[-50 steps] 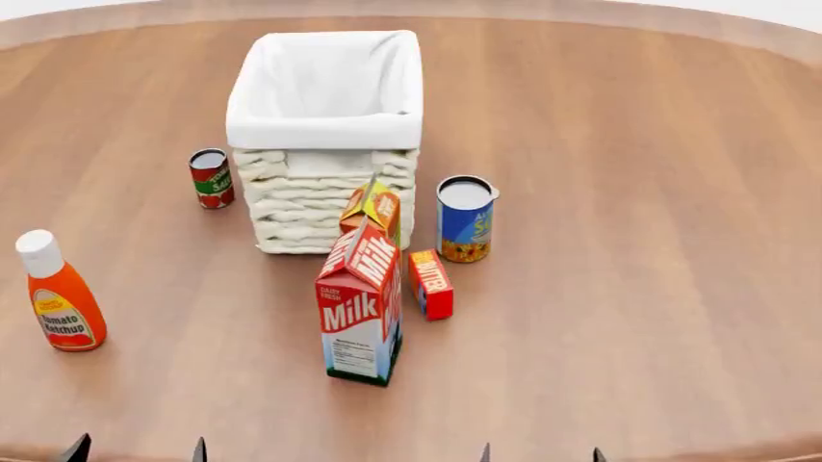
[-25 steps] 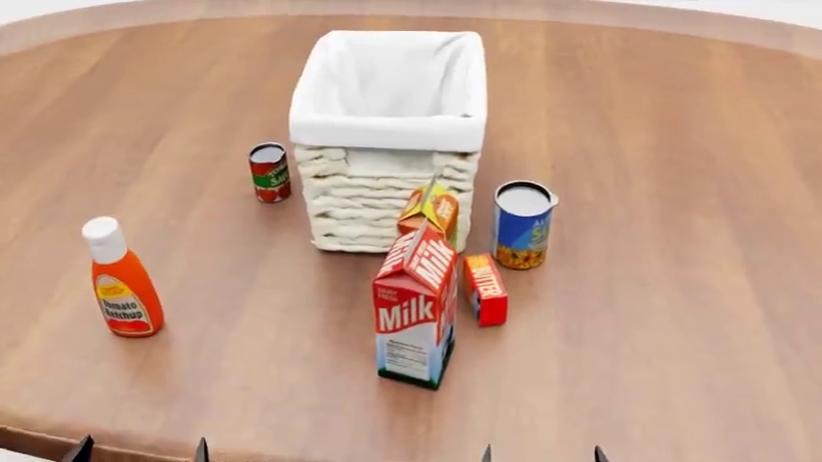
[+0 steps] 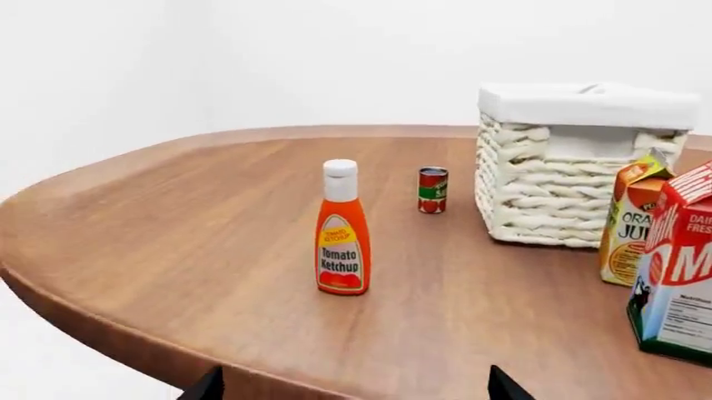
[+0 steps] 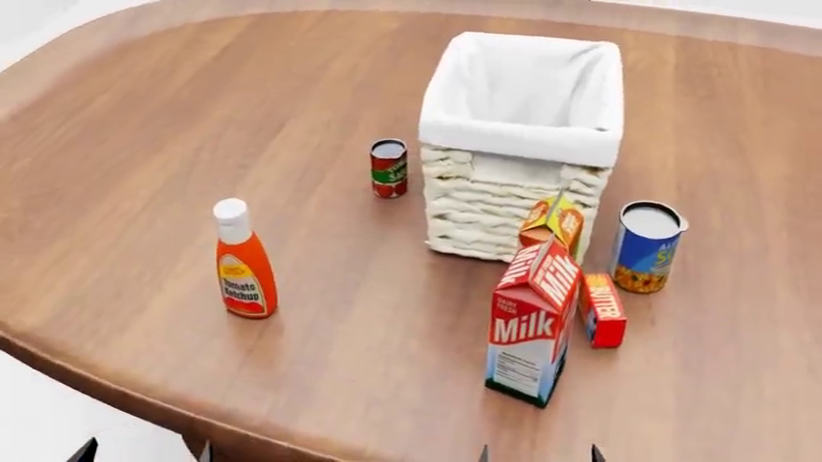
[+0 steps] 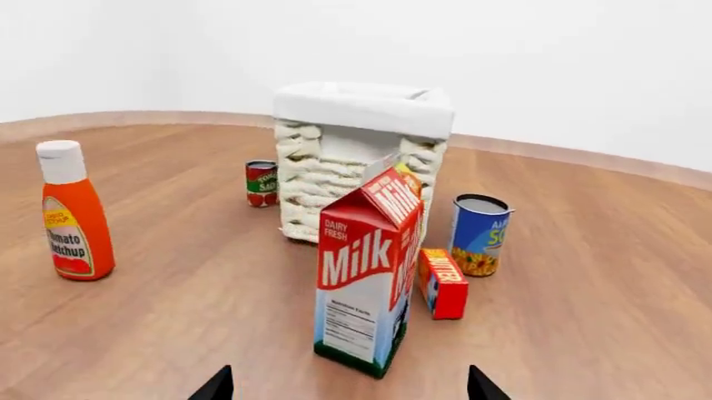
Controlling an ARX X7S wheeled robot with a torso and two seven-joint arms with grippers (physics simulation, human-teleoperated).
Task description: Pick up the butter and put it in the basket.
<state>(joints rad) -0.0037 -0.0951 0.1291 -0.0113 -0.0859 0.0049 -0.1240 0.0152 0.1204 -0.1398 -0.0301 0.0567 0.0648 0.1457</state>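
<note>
The butter (image 4: 602, 310), a slim red box with white lettering, lies on the table just right of the milk carton (image 4: 530, 322); the right wrist view shows the butter (image 5: 443, 283) beside that carton too. Behind them stands the cream wicker basket (image 4: 495, 207) with its white liner, also seen from the right wrist (image 5: 356, 179) and the left wrist (image 3: 545, 200). My left gripper (image 4: 142, 452) and right gripper (image 4: 541, 454) show only as dark fingertips at the near edge, both open and holding nothing. The left wrist view hides the butter.
An orange juice carton (image 4: 552, 223) stands upright in front of the basket. A blue can (image 4: 646, 247) stands right of it, a small red can (image 4: 388, 167) left of the basket, and a ketchup bottle (image 4: 242, 260) further left. The table's rounded edge (image 4: 77, 356) runs near my left gripper.
The head view has swung left, so everything on the table has slid right in it and the table's near-left edge has come into sight. The things keep their places among themselves.
</note>
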